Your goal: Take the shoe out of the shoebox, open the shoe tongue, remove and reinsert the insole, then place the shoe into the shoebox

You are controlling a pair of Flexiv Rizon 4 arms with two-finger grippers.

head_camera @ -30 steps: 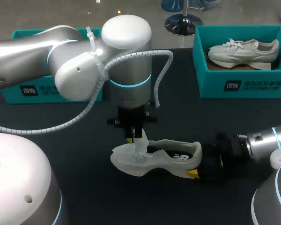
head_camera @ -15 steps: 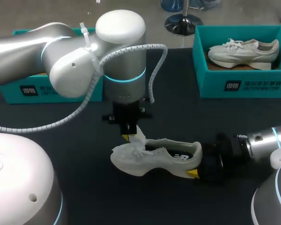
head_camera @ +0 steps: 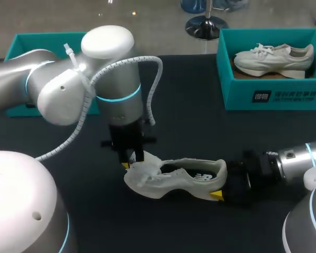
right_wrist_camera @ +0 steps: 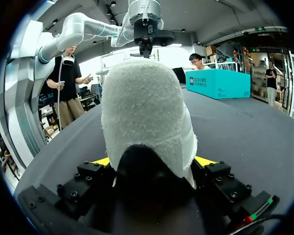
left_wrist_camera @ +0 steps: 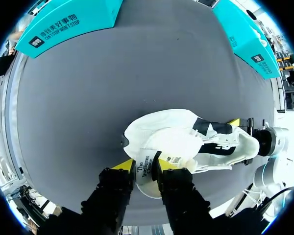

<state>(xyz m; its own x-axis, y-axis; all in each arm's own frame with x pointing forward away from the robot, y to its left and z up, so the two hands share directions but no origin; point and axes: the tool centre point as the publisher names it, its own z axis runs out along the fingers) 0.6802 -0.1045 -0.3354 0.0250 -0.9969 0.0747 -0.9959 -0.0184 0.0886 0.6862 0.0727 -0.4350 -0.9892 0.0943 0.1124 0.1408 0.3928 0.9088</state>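
A white shoe (head_camera: 184, 179) stands upright on the black table, toe toward my left arm. My right gripper (head_camera: 221, 191) is shut on its heel; in the right wrist view the padded heel (right_wrist_camera: 147, 112) fills the space between the two fingers of that gripper (right_wrist_camera: 152, 162). My left gripper (head_camera: 130, 161) hangs over the toe end. The shoe tongue (left_wrist_camera: 147, 169), label showing, lies folded forward between the fingers of the left gripper (left_wrist_camera: 147, 172), which stand slightly apart, open. A teal shoebox (head_camera: 21, 42) stands at the back left, partly hidden by my left arm.
A second teal shoebox (head_camera: 263, 95) at the back right holds another white shoe (head_camera: 276, 58). Black table (head_camera: 200, 132) lies bare between the boxes and the held shoe.
My left arm has swung left and down, drawing the tongue from upright to folded over the toe. Its fingers have parted a little. The right arm and the shoe's heel stay put.
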